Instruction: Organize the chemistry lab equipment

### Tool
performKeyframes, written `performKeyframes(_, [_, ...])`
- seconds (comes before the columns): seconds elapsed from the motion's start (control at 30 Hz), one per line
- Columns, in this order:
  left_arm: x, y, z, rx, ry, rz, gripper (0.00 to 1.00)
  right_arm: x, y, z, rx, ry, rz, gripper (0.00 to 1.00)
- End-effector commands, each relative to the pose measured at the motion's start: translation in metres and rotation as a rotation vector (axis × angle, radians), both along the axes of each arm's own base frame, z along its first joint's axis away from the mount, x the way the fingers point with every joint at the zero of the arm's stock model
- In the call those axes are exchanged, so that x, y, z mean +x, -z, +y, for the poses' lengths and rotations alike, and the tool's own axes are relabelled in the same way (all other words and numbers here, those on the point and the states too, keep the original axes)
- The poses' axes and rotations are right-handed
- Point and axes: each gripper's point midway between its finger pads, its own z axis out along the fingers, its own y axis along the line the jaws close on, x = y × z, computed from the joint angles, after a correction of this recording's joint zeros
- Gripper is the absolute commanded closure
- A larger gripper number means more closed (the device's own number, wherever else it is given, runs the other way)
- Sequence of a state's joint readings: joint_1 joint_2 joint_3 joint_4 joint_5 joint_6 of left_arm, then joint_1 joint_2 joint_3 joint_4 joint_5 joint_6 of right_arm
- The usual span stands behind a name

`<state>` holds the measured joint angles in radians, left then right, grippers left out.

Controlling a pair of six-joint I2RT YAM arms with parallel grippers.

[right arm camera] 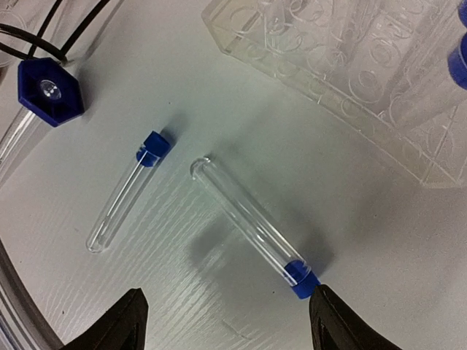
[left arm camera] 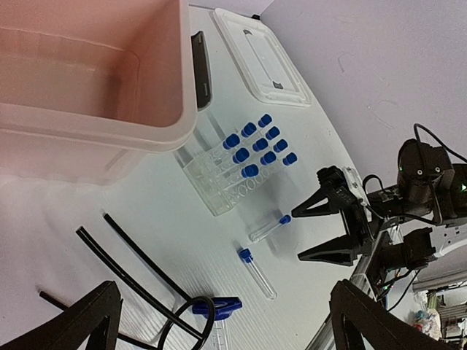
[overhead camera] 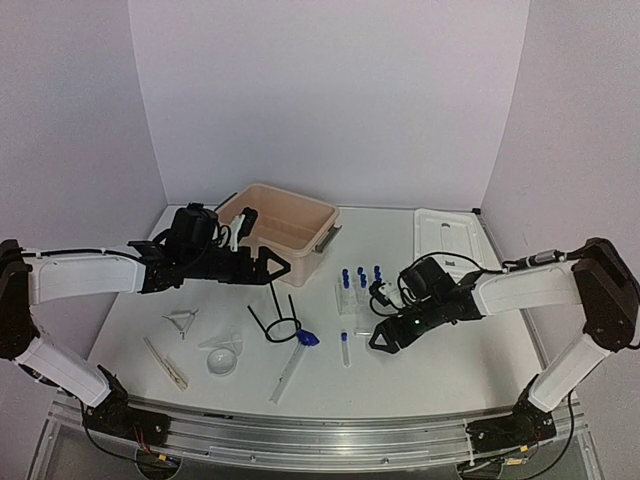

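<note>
Right gripper is open wide and empty, low over two loose blue-capped tubes lying flat on the tabletop, right of center, just in front of the clear tube rack. One tube's cap is just beside a fingertip, can't tell if touching. Left gripper is fully open, holding nothing, above the black wire ring stand by the beige tub near the far edge; the rack holds more capped tubes upright.
</note>
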<state>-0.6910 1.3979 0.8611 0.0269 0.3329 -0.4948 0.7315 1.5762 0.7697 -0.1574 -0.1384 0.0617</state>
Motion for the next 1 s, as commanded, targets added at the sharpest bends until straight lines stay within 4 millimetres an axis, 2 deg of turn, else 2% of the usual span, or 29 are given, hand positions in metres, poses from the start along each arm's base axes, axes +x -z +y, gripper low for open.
performKeyframes(0.0, [-0.007,-0.015,-0.004,-0.045,0.045,-0.038,0.00,0.019,-0.004,0.010,-0.020,-0.027,-0.067,0.27])
performKeyframes(0.23, [-0.008,-0.012,-0.004,-0.043,0.048,-0.030,0.00,0.028,0.017,0.009,-0.078,-0.055,-0.097,0.28])
performKeyframes(0.37, [-0.007,-0.011,-0.005,-0.042,0.050,-0.027,0.00,0.028,0.026,0.009,-0.091,-0.066,-0.085,0.34])
performKeyframes(0.63, [0.000,-0.012,-0.001,0.001,0.018,-0.048,0.00,0.011,0.034,0.008,-0.109,-0.072,-0.056,0.49])
performKeyframes(0.97, [0.005,-0.013,0.005,0.053,-0.009,-0.063,0.00,-0.006,0.050,0.006,-0.233,-0.032,-0.051,0.63])
